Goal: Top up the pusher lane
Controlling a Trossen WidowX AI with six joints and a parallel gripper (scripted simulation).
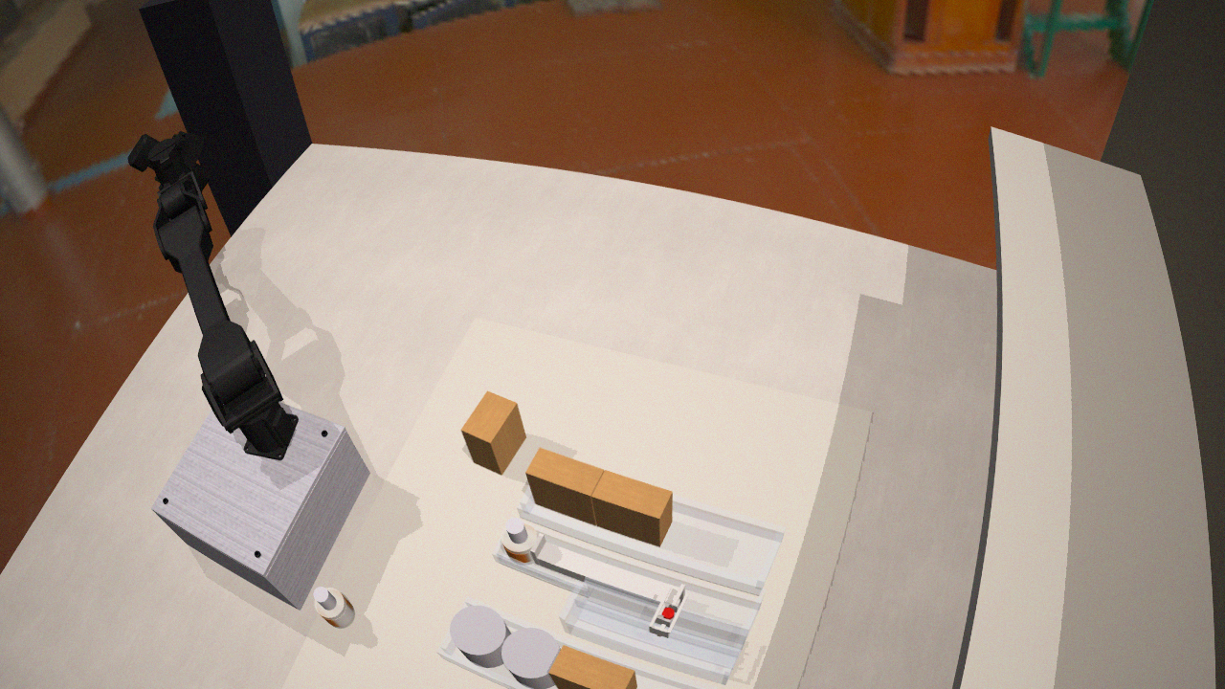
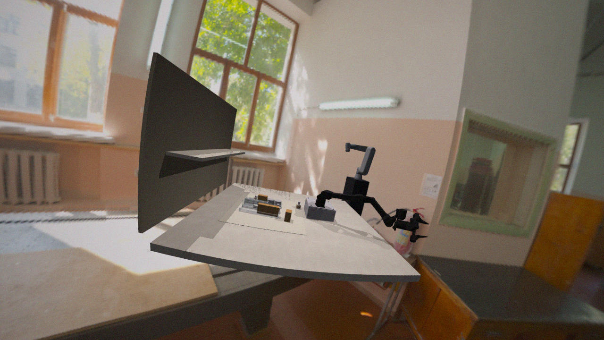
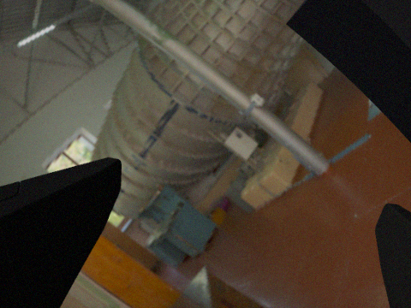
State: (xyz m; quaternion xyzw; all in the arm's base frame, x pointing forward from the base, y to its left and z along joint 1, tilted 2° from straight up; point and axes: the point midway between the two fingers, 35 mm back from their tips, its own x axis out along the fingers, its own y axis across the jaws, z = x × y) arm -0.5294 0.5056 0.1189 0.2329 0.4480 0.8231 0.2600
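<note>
The hand (image 2: 415,230) hangs wide open and holds nothing, stretched out past the counter (image 2: 295,249) edge; the exterior view shows this. The wrist view sees just room and floor between its dark fingers. Far behind the hand, the top view shows the loose jar (image 1: 332,606) beside the arm's grey base block (image 1: 256,505), and its match (image 1: 517,540) at the sprung lane's (image 1: 616,587) front, with brown boxes (image 1: 597,495) alongside.

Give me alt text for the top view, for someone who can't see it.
A black robot arm reaches off the table's far left edge, its pincer open and empty, far from the loose jar beside its grey base block. On the mat, another jar stands at the front of a lane, among brown boxes and grey cans.
</note>
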